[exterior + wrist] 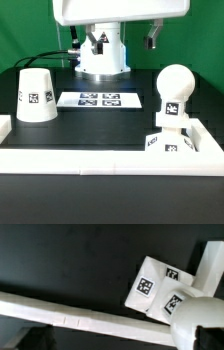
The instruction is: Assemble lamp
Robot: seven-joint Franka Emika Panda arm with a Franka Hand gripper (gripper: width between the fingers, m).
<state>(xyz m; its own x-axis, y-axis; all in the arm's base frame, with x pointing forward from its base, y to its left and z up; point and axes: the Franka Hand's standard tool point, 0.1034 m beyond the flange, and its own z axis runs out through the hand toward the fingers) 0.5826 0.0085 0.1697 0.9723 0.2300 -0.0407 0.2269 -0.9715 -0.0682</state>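
In the exterior view we see 3 white lamp parts on a black table. The shade, a truncated cone with a square tag on its side, stands narrow end up at the exterior view's left, well apart from the other 2 parts. The base, a small blocky piece with tags on its faces, sits at the exterior view's right, close against the white wall that borders the table on the near side and on both flanks. The bulb, a round ball on a tagged neck, stands upright on top of the base. We cannot tell whether it is fully seated.

The marker board lies flat between the shade and the robot body at the rear.

The gripper is visible at the top of the exterior view, and its pincer stands wide open.

In the wrist view we see the tagged base beside the wall, with the rounded bulb nearest the camera.
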